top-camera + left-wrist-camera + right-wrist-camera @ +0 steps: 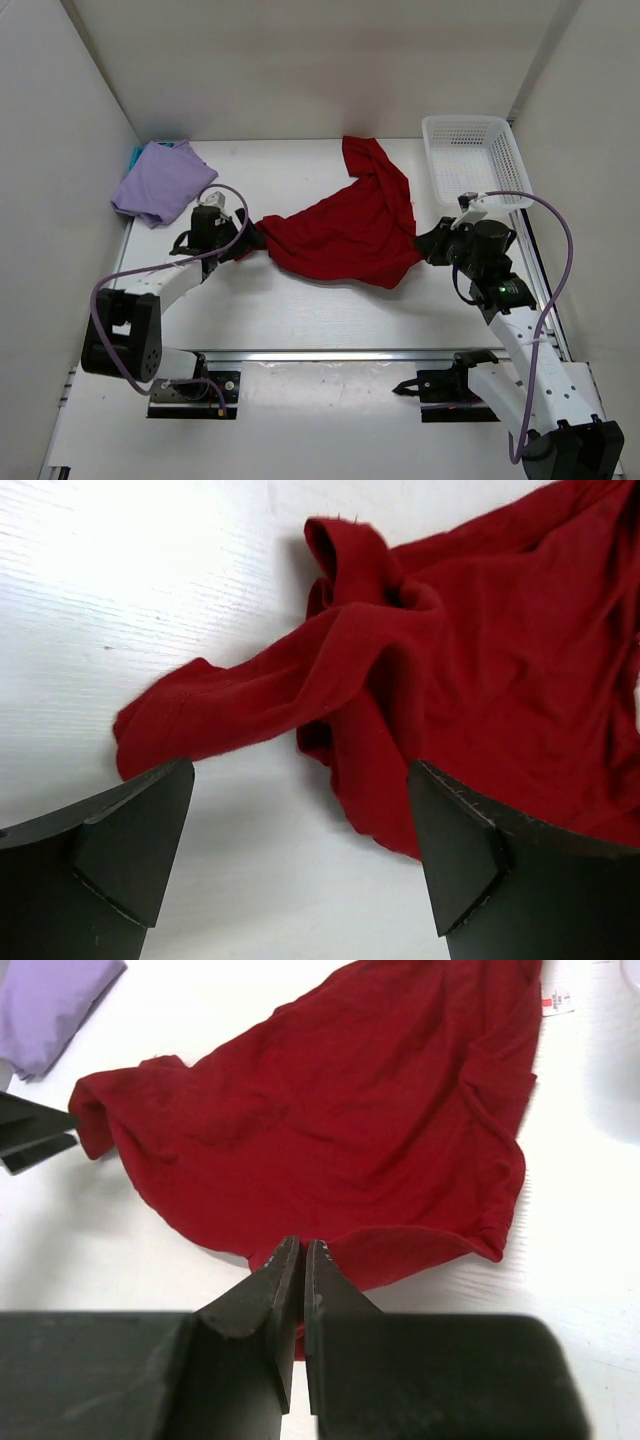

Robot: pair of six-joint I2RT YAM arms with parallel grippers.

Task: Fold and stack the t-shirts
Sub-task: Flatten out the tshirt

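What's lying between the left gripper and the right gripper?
The crumpled bright red cloth t-shirt fills the stretch from left gripper to right gripper, clearest in the top view.

Red t-shirt [350, 225]: unfolded and rumpled, spread across the middle of the counter [300, 310]. One part trails toward the back; a narrow twisted end reaches left.
Lavender t-shirt [160, 180]: folded, at the back left corner.
Teal t-shirt [137, 155]: beneath the lavender one, only its edge showing.

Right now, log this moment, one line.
bright red cloth t-shirt: unfolded; left jaws: open; right jaws: shut on its hem; pale lavender cloth t-shirt: folded
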